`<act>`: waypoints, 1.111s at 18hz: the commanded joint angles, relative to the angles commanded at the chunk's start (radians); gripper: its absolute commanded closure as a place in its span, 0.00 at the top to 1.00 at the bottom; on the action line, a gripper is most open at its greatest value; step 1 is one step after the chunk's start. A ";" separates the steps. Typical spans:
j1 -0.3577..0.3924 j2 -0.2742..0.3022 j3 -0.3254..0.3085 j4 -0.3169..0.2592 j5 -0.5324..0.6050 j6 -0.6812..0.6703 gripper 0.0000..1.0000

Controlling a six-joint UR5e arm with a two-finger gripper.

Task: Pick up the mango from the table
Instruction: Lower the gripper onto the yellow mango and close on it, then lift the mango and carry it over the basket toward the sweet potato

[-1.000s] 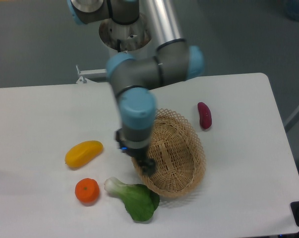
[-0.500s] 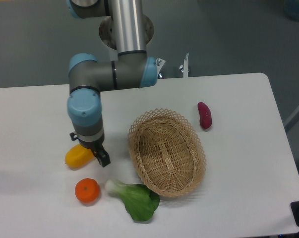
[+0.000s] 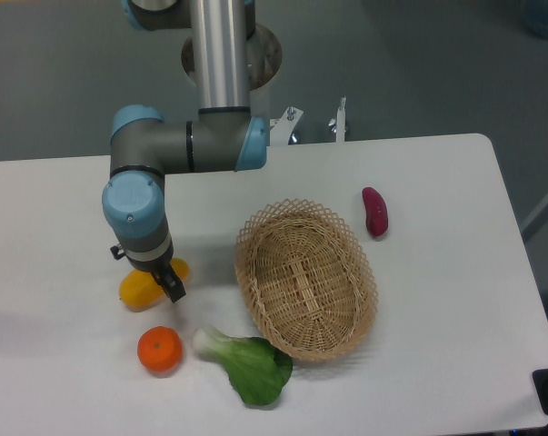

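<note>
The mango (image 3: pixel 137 292), yellow shading to orange, lies on the white table (image 3: pixel 55 227) at the left, partly covered by my arm. My gripper (image 3: pixel 164 281) hangs directly over its middle, with one dark finger (image 3: pixel 173 287) showing at the fruit's right side. The wrist hides the other finger, so the jaw spacing is unclear, and whether the fingers touch the mango is not visible.
A round orange (image 3: pixel 159 350) sits just below the mango. A leafy bok choy (image 3: pixel 245 363) lies to its right. A wicker basket (image 3: pixel 305 277) stands at the centre, and a dark red sweet potato (image 3: pixel 374 211) lies at the right.
The arm swung left from over the basket to the mango, then shifted a little further left and settled over the fruit's middle. The objects have not moved.
</note>
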 joint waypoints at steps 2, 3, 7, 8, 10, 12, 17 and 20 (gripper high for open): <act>0.000 0.000 0.002 -0.002 0.002 -0.008 0.94; 0.000 0.000 0.002 0.000 0.000 -0.021 0.83; -0.002 0.006 0.005 0.003 -0.002 -0.055 0.44; 0.000 0.011 0.006 0.002 -0.002 -0.055 0.37; 0.001 0.021 0.012 -0.002 -0.002 -0.055 0.34; 0.009 0.037 0.014 -0.003 -0.008 -0.052 0.33; 0.073 0.080 0.017 -0.012 -0.008 -0.051 0.33; 0.138 0.124 0.018 -0.014 -0.006 -0.051 0.35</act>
